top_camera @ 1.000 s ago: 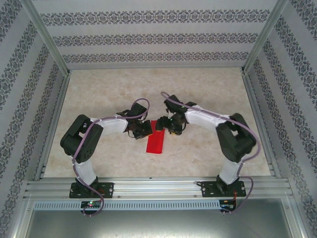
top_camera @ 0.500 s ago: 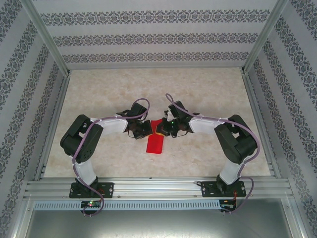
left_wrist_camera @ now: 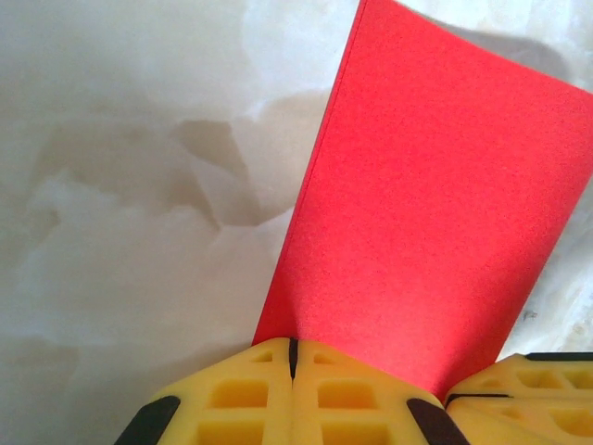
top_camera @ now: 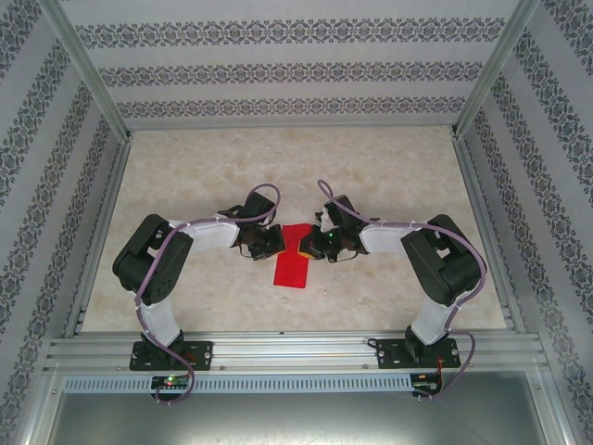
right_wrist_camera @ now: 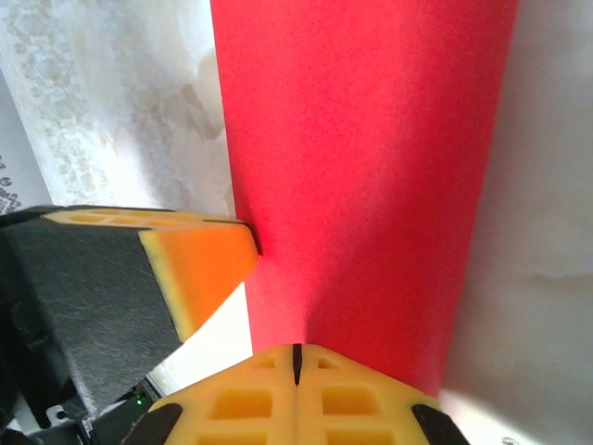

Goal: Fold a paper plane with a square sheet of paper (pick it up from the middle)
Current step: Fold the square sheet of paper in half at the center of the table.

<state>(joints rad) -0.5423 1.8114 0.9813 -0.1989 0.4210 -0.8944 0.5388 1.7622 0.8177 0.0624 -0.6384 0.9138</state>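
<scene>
**A:** What's hidden or hard to read?

**B:** From above, the thin, bright red sheet of paper [top_camera: 290,267] is bent and partly raised off the pale marbled tabletop [top_camera: 389,176], midway between the two arms. It shows as a long, narrow rectangle. Its far end sits between the left gripper [top_camera: 274,243] and the right gripper [top_camera: 307,247]. Both tips are too small and dark there to make out.

**A:** Do the wrist cameras help?

**B:** Yes. On the left wrist, the yellow moulded fingertips [left_wrist_camera: 250,394] with rectangular recesses are pressed together, leaving only a thin dark seam. The paper spreads face-on beyond both pads, running into the seam. Its near edge is hidden behind them, where the tips pinch it. The other gripper's yellow tips are cut off at the lower right corner.

**A:** And the right wrist?

**B:** It's the same there: the pads are nearly shut and grip the paper, and they cover the paper's near edge. The left gripper's finger comes in from the left as an orange foam pad on a grainy black shell, its corner at the paper's long edge.

**A:** What about the surfaces?

**B:** The paper is matte, plain and straight-edged. The tabletop is cloudy grey-beige.
</scene>
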